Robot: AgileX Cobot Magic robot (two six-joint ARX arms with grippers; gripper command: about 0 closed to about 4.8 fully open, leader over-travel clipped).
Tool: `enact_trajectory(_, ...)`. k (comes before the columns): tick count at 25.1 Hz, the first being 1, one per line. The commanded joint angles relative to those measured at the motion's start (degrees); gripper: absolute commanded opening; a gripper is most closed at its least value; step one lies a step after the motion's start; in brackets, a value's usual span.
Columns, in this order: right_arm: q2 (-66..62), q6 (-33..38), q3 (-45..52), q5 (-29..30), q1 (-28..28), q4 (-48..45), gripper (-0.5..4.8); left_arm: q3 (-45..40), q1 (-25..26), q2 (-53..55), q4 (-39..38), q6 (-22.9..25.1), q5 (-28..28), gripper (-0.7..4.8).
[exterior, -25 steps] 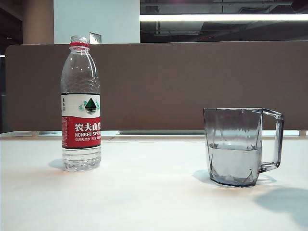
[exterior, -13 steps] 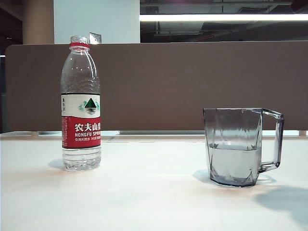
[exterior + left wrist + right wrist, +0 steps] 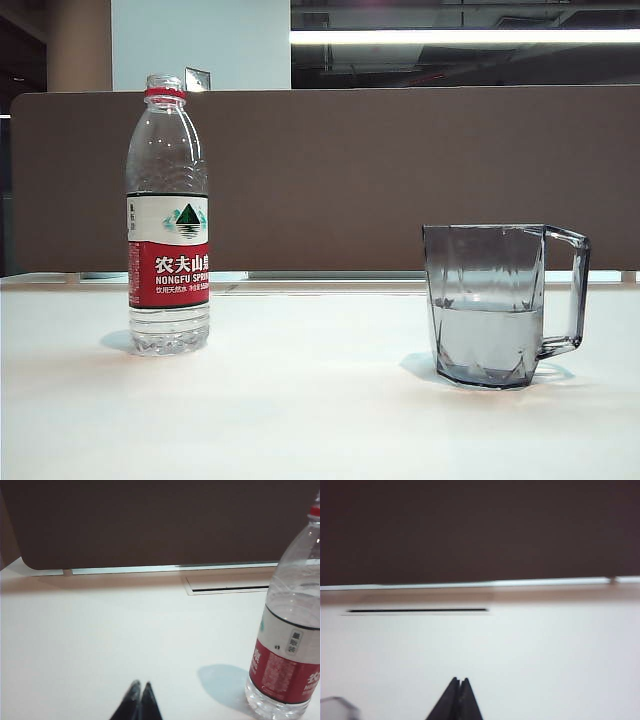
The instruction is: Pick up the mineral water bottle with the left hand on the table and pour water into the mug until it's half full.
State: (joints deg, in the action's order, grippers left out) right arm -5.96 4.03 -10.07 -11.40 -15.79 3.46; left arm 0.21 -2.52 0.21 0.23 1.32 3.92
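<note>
The mineral water bottle stands upright and uncapped on the left of the white table, its water level around the top of the label. The smoky-grey mug stands on the right, roughly half full, handle to the right. No arm shows in the exterior view. In the left wrist view my left gripper hovers low over bare table, shut and empty, with the bottle standing apart to one side. My right gripper is also shut and empty over bare table; a clear edge of the mug shows at the picture's corner.
A brown partition runs along the table's far edge. A thin slot lies in the tabletop near that edge.
A shadow on the table at the lower right of the exterior view shrank and has gone. The bottle and mug have not moved.
</note>
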Motion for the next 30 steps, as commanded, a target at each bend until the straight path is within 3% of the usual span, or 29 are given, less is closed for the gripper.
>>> enact_trajectory(1, 2.6, 0.0, 2.7, 1.5, 5.4, -1.2, -0.08, 0.2, 0.1, 0.1, 0.7, -0.3, 0.2, -0.05)
enact_trajectory(3, 5.2, 0.0, 4.5, 4.3, 9.5, -1.2, -0.08, 0.2, 0.1, 0.1, 0.7, -0.3, 0.2, -0.05)
enact_trajectory(7, 6.0, 0.0, 7.0, 9.0, 12.4, -4.0, -0.08, 0.2, 0.1, 0.1, 0.7, -0.3, 0.2, -0.05)
enact_trajectory(30, 6.0, 0.0, 9.8, 11.4, 15.6, -6.6, -0.08, 0.2, 0.1, 0.1, 0.7, -0.3, 0.2, -0.05)
